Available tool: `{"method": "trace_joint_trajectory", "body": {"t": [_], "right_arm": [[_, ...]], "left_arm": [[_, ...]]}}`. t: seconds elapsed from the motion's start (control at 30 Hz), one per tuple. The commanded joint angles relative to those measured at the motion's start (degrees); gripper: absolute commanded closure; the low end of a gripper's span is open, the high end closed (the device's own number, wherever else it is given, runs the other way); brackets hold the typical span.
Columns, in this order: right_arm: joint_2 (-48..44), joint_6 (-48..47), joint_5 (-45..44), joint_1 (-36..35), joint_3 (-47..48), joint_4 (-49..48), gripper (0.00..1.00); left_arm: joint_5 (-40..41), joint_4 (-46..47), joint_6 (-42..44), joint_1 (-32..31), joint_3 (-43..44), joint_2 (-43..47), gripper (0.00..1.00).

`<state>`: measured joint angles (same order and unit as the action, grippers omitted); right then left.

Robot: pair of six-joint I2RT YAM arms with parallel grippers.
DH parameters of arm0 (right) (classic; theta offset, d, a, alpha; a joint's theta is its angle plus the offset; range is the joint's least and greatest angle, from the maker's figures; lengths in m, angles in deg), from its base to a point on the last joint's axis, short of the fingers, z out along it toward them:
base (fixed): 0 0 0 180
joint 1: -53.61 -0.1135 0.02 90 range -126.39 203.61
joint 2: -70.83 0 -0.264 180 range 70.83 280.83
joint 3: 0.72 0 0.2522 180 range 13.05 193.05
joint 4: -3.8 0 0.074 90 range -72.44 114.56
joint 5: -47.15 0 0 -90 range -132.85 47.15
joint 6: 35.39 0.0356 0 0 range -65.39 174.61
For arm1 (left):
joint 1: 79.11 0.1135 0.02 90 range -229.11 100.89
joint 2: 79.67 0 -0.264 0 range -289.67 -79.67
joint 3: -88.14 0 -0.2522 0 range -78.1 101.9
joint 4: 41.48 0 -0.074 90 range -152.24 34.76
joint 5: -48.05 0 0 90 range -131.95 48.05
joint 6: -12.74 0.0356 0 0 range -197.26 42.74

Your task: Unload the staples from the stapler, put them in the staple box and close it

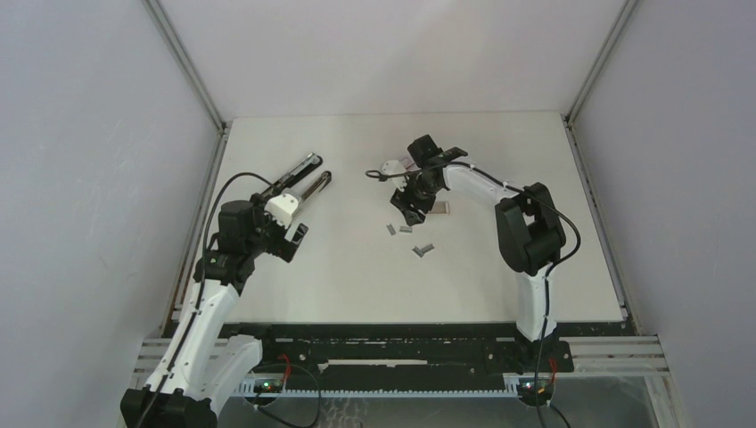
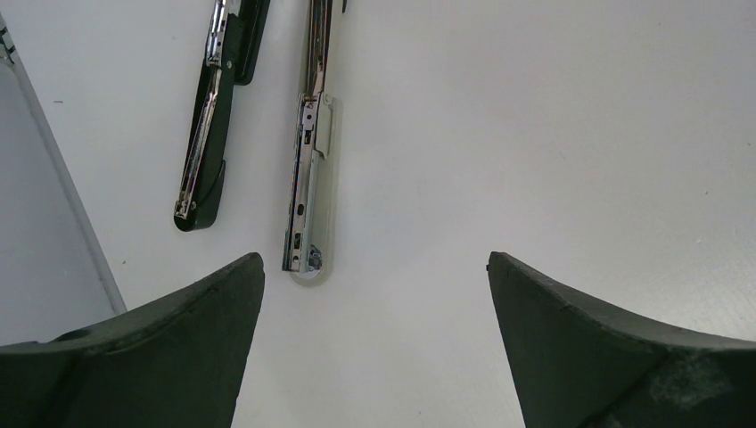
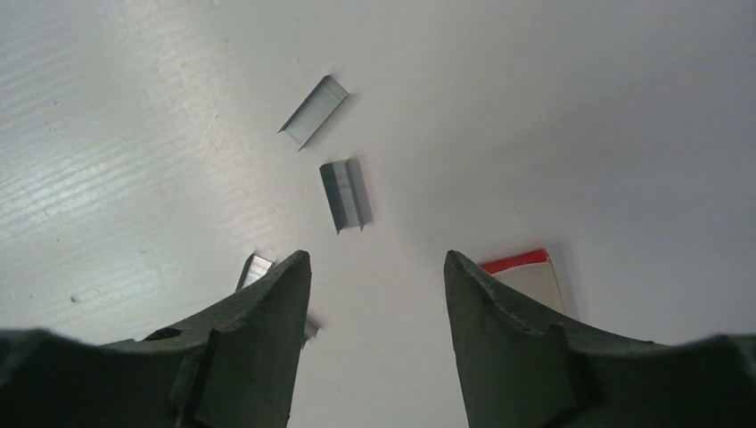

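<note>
White table point(image 1: 499, 285) with plain grey walls point(image 1: 89, 178) around it carries all the things. On it two staplers lie opened, one black and one pale, side by side, just ahead of the left end effector point(image 1: 283, 216). In the left wrist view the black stapler point(image 2: 306, 178) lies ahead and to the left of the end effector. It also shows the pale stapler with its silver channel turned up, and the near tip of this stapler ends just ahead of the left finger. Neither stapler touches the fingers. The left end effector point(image 2: 374, 260) is wide open and holds nothing; between its fingers there is only bare table.

The staples point(image 1: 406, 229) lie loose on the table as several short silver-grey strips, well apart from the staplers and close to the right end effector point(image 1: 412, 209). In the right wrist view two strips of the staples point(image 3: 343, 194) lie ahead of this end effector. One is near the gap and a little to its left, the other is farther ahead. A third strip is partly hidden behind the left finger.

The right end effector point(image 3: 376, 259) has its fingers at a middle width, clearly apart, and nothing is between them. A small red-and-white box point(image 3: 526, 270) lies flat beside it, partly hidden behind the right finger. In the top view the same box point(image 1: 440, 208) is just beside the end effector.
</note>
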<state>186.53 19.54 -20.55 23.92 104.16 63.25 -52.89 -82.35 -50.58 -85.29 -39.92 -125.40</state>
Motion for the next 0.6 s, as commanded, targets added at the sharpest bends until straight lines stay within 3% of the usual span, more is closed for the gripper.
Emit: {"method": "trace_joint_trajectory", "body": {"t": [0.0, 0.17, 0.57], "right_arm": [[0.9, 2.3, -0.3, -0.6, 3.4, -1.8, 0.47], [2.8, 2.7, -0.9, -1.4, 4.4, -1.5, 0.56], [5.7, 2.9, -3.0, -2.6, 5.5, -0.9, 0.62]], "left_arm": [[-0.2, 1.9, 0.6, 0.3, -1.3, 0.3, 0.00], [-0.2, 1.9, 0.7, 0.3, -1.4, 0.1, 0.00], [-0.4, 1.9, 0.7, 0.3, -1.5, -0.2, 0.00]]}}
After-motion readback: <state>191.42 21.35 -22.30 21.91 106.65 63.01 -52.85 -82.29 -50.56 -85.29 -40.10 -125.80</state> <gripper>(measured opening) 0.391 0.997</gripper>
